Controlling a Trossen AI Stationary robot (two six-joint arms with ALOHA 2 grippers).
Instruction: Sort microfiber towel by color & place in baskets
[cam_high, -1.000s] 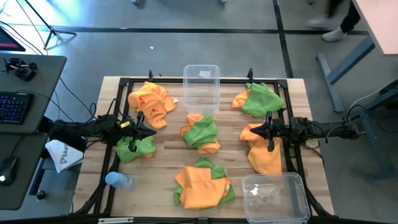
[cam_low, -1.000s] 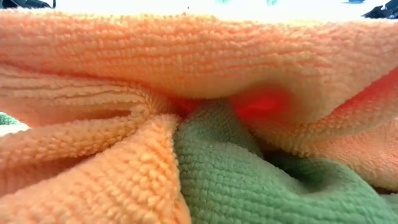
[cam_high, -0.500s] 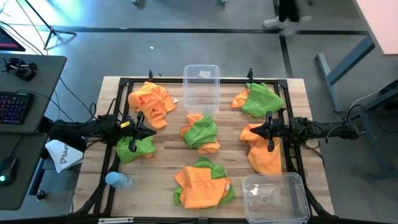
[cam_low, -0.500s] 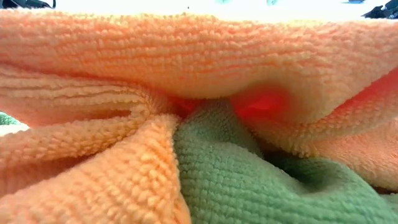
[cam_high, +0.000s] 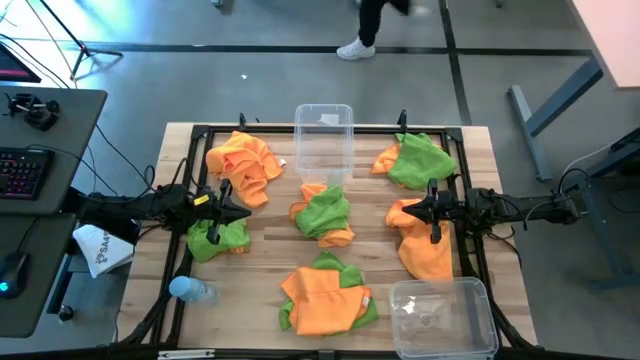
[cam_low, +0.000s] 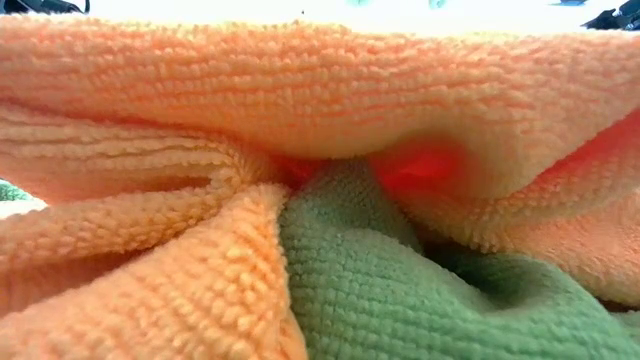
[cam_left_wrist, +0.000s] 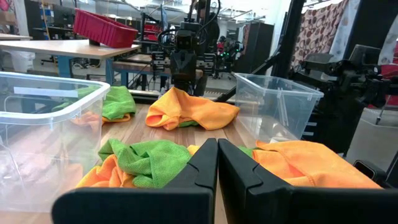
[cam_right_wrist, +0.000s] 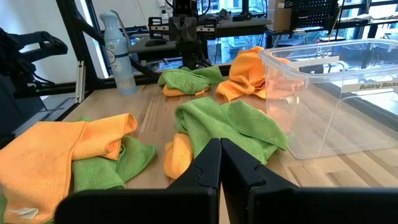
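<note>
Both arms are seen low over the wooden table, reaching inward from opposite sides. The left gripper is positioned at the left side, its fingers pressed fully together with nothing held; a green and orange towel bunch lies just beside and slightly under it, and a larger orange bunch lies near it toward the far edge. The right gripper is likewise closed and empty, its tip resting over the edge of an orange towel spread on the right side; contact with the cloth cannot be judged. Between the two grippers, at the table's centre, a mixed green and orange bunch is found, well apart from both tips. A further mixed pile lies at the near edge, and a green-over-orange bunch sits at the far right corner. One clear basket stands at the far edge, centre; the second clear basket stands at the near right corner. No towel is seen inside either. The low view is filled by orange and green cloth lying against the lens. A blue-capped bottle stands at the near left corner, and a white paper bag sits off the left edge.
</note>
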